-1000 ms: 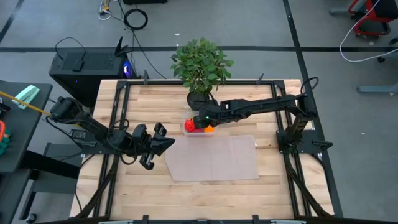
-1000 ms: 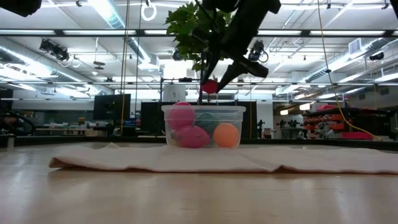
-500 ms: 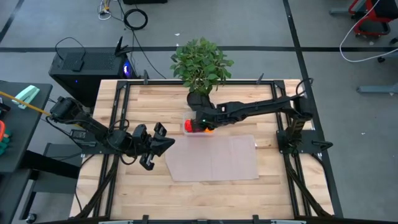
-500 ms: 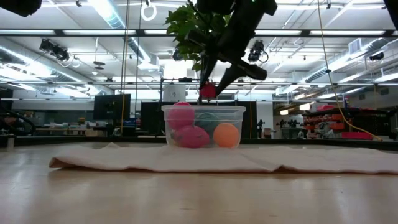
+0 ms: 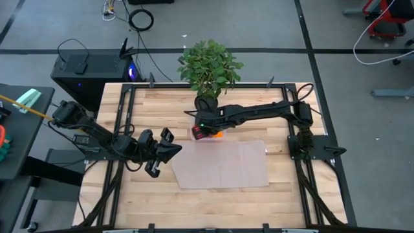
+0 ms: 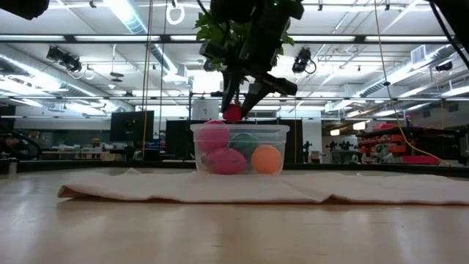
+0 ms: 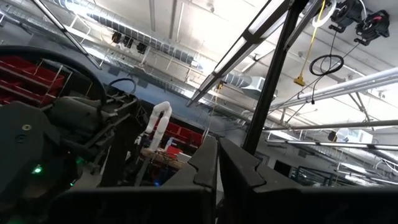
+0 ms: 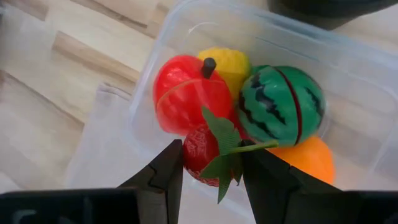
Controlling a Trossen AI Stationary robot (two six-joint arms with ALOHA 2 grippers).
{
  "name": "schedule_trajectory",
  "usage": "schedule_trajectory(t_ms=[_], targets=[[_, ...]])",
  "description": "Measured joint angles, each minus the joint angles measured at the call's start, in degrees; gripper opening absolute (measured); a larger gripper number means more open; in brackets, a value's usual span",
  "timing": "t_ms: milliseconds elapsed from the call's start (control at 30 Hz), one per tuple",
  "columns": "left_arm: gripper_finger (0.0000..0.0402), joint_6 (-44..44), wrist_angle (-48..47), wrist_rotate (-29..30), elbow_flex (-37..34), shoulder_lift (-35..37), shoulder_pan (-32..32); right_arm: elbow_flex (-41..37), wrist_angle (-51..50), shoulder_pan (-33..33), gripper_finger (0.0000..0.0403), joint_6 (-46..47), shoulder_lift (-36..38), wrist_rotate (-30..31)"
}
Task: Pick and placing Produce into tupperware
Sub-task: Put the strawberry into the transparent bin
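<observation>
The right pincer (image 8: 210, 163), gripping a toy strawberry (image 8: 202, 151), has shifted over the tupperware's (image 6: 239, 149) near edge; release seems next. The left pincer (image 5: 169, 143) waits closed, well apart.

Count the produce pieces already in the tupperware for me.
5 in the tupperware: red apple, yellow piece, watermelon, orange, oblong pink-red piece. A strawberry is in the right hand above it. Others may be hidden.

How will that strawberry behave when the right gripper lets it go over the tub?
The strawberry, pinched in the right gripper just above the tupperware, looks small and light. It will likely land on the rounded red apple and watermelon, then roll into a gap.
</observation>
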State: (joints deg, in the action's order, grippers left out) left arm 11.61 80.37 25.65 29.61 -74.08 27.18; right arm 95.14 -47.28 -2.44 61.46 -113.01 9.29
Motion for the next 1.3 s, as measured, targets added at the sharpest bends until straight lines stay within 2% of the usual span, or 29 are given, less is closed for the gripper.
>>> schedule_trajectory(t_ms=[333,567,700,900,1067,1300], targets=[[0.0005,-0.16,-0.04,0.00,0.00,0.00,0.05,0.85,-3.12,-0.06,0.0141,-0.03,0.31,1.78],[0.0024,0.08,-0.11,0.00,0.00,0.00,0.05,0.85,-5.42,0.43,0.0140,2.85,0.89,1.78],[0.0019,0.18,-0.14,0.00,0.00,0.00,0.05,0.82,-9.84,0.42,0.0138,5.42,1.00,1.80],[0.0005,0.23,-0.08,-0.30,0.00,0.00,0.05,0.82,-10.56,0.33,0.0138,6.11,1.00,2.24],[0.0019,1.03,-0.14,-0.44,0.00,0.00,0.05,0.82,-10.54,0.33,0.0138,6.05,1.00,2.26],[0.0014,1.01,-0.12,-0.44,0.00,0.02,0.05,0.82,-9.18,0.71,0.0170,0.11,1.00,2.70]])
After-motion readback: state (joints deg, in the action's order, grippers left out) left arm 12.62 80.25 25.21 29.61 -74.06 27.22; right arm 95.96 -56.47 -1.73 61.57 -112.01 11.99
